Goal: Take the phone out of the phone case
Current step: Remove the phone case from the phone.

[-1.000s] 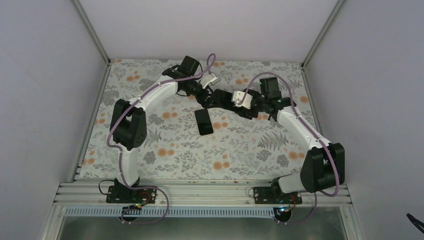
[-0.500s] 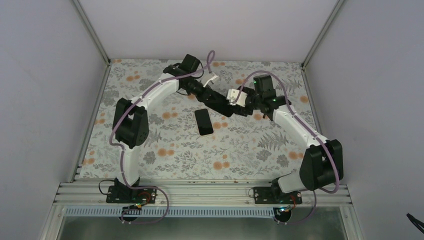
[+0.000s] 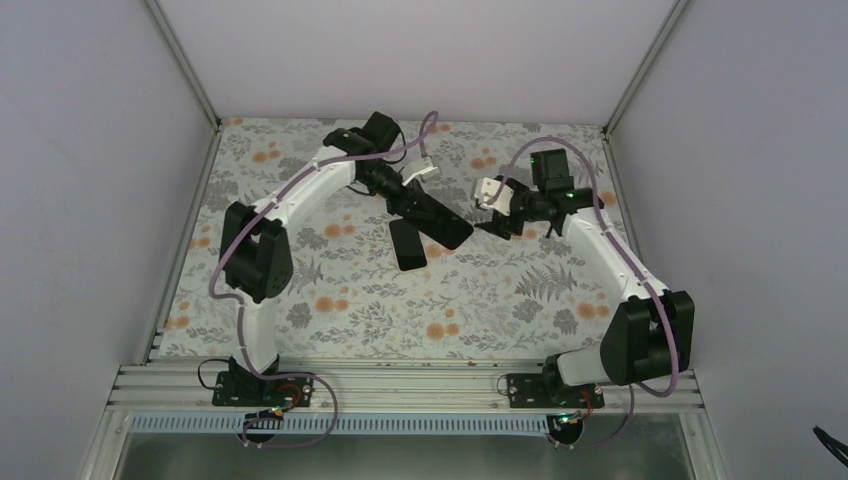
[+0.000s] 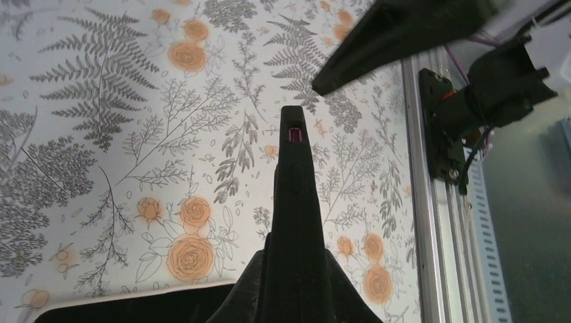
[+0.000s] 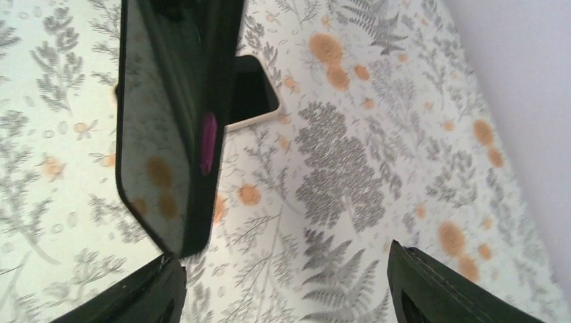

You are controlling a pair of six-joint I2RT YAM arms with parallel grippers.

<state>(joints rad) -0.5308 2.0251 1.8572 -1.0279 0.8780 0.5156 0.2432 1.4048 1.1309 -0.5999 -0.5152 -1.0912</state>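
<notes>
Grip confirmed on your left gripper [image 3: 410, 203]: it is clamped on one end of the phone case [image 3: 442, 222], which it holds clear of the table [image 3: 300, 300]. In the left wrist view the case runs edge-on straight out from the closed fingers [image 4: 269, 289], with a small magenta mark on its thin side. From above, the case is tilted, its free end pointing toward your right arm.

Your right gripper [image 5: 281, 256] is spread wide and holds nothing. One of its fingers [image 5: 135, 296] sits just beside the free end of the case; you cannot tell from these views whether they touch. The glossy face of the case fills the upper left of the right wrist view and mirrors the orange flowers of the table print.

The phone [image 3: 407, 245] is out of the case. It lies flat on the table, dark glass up, partly beneath the held case, with its pale beige rim visible in both wrist views. Neither gripper touches it.
</notes>
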